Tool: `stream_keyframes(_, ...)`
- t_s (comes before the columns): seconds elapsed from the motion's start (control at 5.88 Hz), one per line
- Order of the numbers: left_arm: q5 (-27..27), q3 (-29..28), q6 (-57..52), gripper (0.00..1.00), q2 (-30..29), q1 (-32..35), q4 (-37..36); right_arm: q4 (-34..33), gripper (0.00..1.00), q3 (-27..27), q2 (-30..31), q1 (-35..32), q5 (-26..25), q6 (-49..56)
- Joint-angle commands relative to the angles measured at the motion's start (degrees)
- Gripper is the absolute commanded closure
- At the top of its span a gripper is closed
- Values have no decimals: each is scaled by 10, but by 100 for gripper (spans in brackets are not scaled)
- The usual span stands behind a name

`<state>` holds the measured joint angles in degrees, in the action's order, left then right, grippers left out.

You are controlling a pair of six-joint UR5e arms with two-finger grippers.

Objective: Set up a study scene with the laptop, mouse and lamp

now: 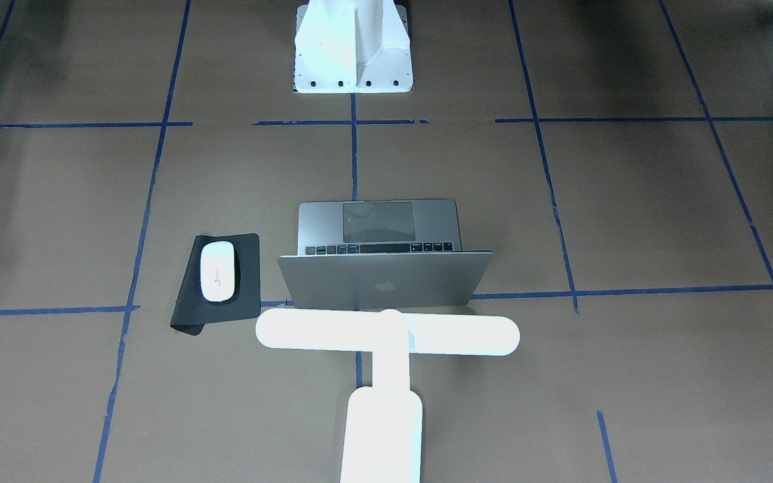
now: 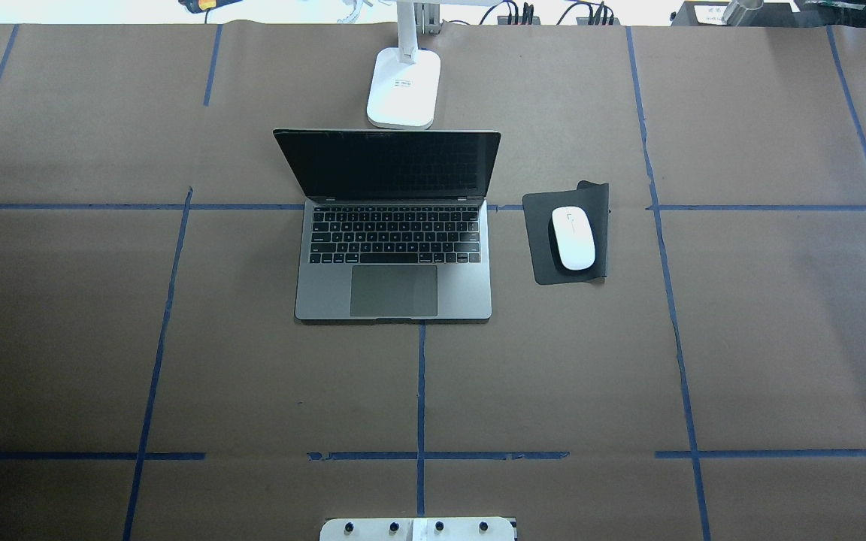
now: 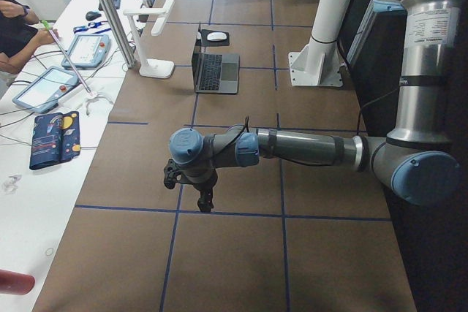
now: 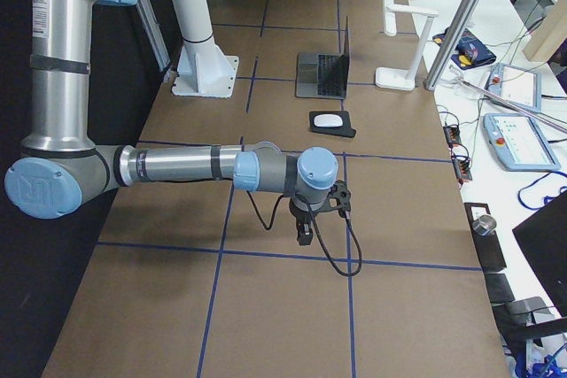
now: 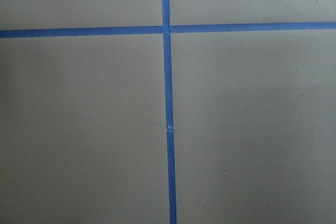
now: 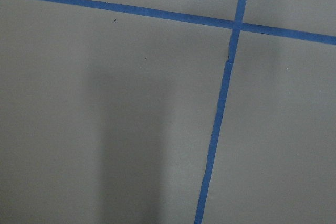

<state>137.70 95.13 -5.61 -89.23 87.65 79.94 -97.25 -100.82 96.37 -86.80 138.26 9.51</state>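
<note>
A: Status, left to right, overhead view?

B: Left arm [image 3: 292,147] hangs over bare counter [image 2: 177,338], well apart from the scene. Its wrist view shows only brown paper and blue tape, and the side view is no basis for judging, so I cannot tell whether the jaws are released or clenched. The laptop [image 2: 394,255] sits mid-counter, lid open, screen dark, keyboard toward the robot. The lamp [image 2: 401,86] stands just behind the lid and glows in the front-facing view. The mouse [image 2: 573,237] rests on a black mouse pad [image 2: 538,225] just right of the laptop. Right arm [image 4: 177,165]: same story, jaws cannot be told.

A: Task progress?

B: Judged complete, or nearly so. All three items are placed and neither arm is near them. Nothing obvious is left.

A: Readable markings?

B: Apple logo [image 1: 382,286] on the lid. The lamp base has a small label, too small to read. Key legends are illegible
</note>
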Motion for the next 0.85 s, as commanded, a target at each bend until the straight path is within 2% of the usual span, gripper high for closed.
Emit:
stream_keyframes(0.0,-81,4,-5,0,-5,-1,9,0,0,-2,3,-5,-10,7)
stream_keyframes(0.68,-78,14,-4,0,-1,-1,9,0,0,-10,3,-5,-26,6)
